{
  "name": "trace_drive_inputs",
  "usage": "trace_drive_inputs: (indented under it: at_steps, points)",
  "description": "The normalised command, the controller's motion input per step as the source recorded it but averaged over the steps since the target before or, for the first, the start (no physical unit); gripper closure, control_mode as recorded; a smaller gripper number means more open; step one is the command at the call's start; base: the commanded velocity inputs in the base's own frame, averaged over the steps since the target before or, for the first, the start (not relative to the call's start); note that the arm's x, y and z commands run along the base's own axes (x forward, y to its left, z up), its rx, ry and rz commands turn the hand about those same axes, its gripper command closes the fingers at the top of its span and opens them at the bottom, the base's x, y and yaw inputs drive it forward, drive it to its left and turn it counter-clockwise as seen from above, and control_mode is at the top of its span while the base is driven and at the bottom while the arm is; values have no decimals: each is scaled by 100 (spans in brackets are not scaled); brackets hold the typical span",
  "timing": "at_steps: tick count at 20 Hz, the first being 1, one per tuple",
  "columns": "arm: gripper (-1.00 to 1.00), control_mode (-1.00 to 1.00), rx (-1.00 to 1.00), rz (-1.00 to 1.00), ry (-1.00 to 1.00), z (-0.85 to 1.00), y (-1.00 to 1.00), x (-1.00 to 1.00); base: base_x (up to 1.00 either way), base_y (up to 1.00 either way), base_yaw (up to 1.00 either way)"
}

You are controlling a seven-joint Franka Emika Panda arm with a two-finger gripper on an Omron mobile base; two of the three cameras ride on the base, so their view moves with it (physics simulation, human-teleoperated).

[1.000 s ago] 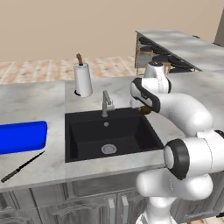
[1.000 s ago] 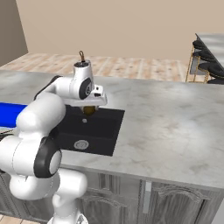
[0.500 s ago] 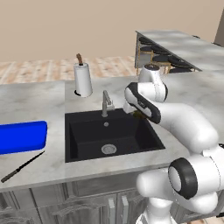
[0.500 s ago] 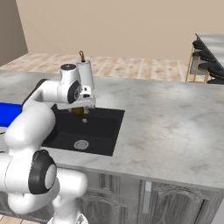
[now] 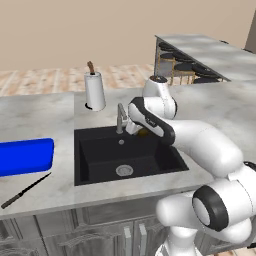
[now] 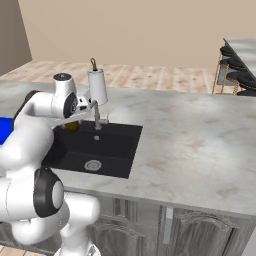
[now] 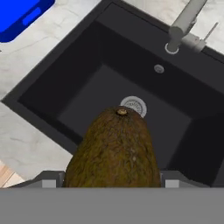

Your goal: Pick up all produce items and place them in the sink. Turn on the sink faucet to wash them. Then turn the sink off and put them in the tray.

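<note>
My gripper (image 5: 141, 132) pinches the brown produce item (image 7: 113, 151) between its fingers. It hangs over the sink (image 7: 65, 83), well in front of the faucet (image 5: 120, 117).

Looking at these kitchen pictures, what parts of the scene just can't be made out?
- Jaws: in the hand view they show on either side of the brown fruit, but their contact with it is hidden.
- The same fruit in the left base view: the arm hides most of it.
- Blue tray: cut off by the left edge.
- Bar stools: cut off by the right edge, right base view.
</note>
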Motion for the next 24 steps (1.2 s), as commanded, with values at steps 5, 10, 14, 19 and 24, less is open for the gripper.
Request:
trace_drive_inputs:
  at_steps: [5, 10, 14, 19, 24]
  points:
    - [100, -100, 0, 19, 0, 0, 65, 0, 0, 0, 0]
    - [100, -100, 0, 12, 0, 0, 65, 2, 0, 0, 0]
    - [100, -100, 0, 3, 0, 0, 62, 9, 0, 0, 0]
    - [100, -100, -1, 5, 1, -3, 27, 0, 0, 0, 0]
    - [100, -100, -8, 0, 4, -6, 78, 11, 0, 0, 0]
